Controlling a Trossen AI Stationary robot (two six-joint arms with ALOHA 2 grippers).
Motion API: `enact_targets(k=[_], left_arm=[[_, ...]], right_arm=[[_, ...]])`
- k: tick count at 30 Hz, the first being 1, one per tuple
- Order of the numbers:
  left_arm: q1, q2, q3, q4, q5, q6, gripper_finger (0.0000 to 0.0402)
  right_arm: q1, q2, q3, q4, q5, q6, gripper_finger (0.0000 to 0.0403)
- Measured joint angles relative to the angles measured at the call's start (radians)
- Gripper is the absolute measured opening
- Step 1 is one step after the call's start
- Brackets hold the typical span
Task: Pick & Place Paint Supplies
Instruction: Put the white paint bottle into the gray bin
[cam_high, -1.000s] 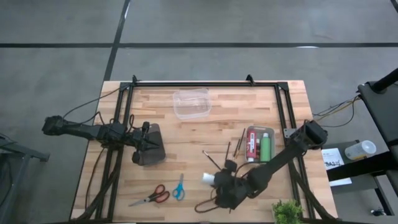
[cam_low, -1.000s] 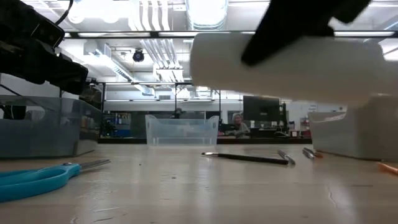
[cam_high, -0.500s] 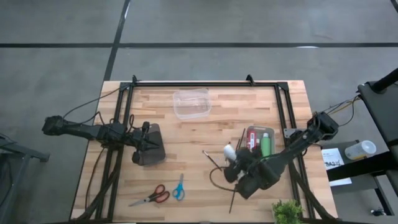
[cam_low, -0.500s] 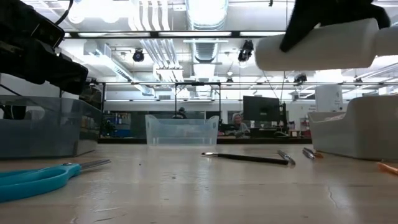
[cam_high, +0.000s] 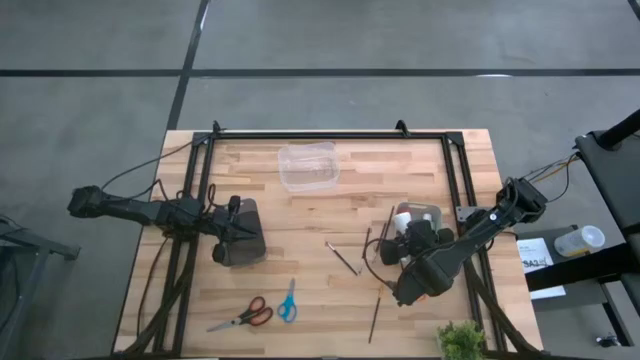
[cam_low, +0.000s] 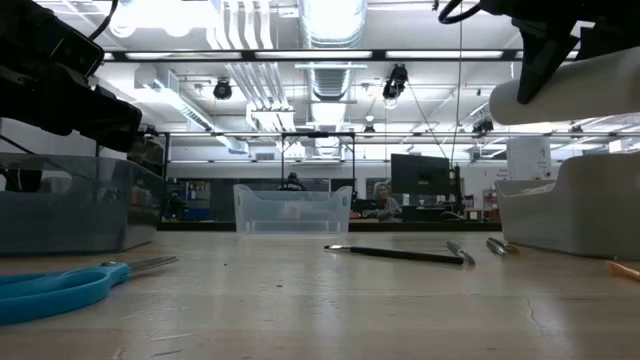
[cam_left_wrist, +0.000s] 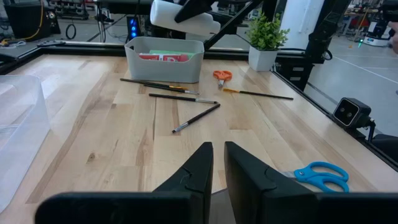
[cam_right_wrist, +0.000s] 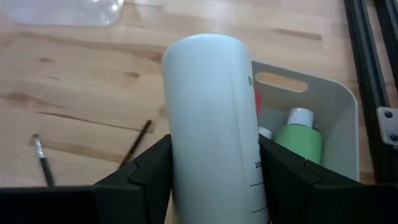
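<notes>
White paint bottle (cam_right_wrist: 211, 118) is pinched sideways in the right gripper (cam_high: 408, 235), held in the air over the grey bin (cam_high: 436, 213) at about 4 o'clock on the table (cam_high: 330, 200). Green bottle (cam_right_wrist: 298, 138) sits inside that bin. Left gripper (cam_left_wrist: 216, 171) rests at 9 o'clock, fingers nearly together, holding nothing. Brushes (cam_high: 345, 259) lie loose at 5 o'clock.

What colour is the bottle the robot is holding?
White bottle, held in the right gripper; clearest in the right wrist view.
</notes>
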Motion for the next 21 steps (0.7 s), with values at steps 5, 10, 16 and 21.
enact_targets(k=[5,10,16,21], left_arm=[[0.000,0.000,0.000,0.000,0.000,0.000,0.0051],[0.000,0.000,0.000,0.000,0.000,0.000,0.0051],[0.000,0.000,0.000,0.000,0.000,0.000,0.0051],[0.000,0.000,0.000,0.000,0.000,0.000,0.0051]], right_arm=[[-0.018,-0.047,-0.075,-0.004,-0.022,0.046,0.0190],[-0.032,-0.109,-0.174,0.002,-0.034,0.132,0.0190],[-0.038,-0.180,-0.286,0.083,-0.045,0.153,0.0190],[-0.062,-0.216,-0.385,0.193,-0.055,0.153,0.0190]])
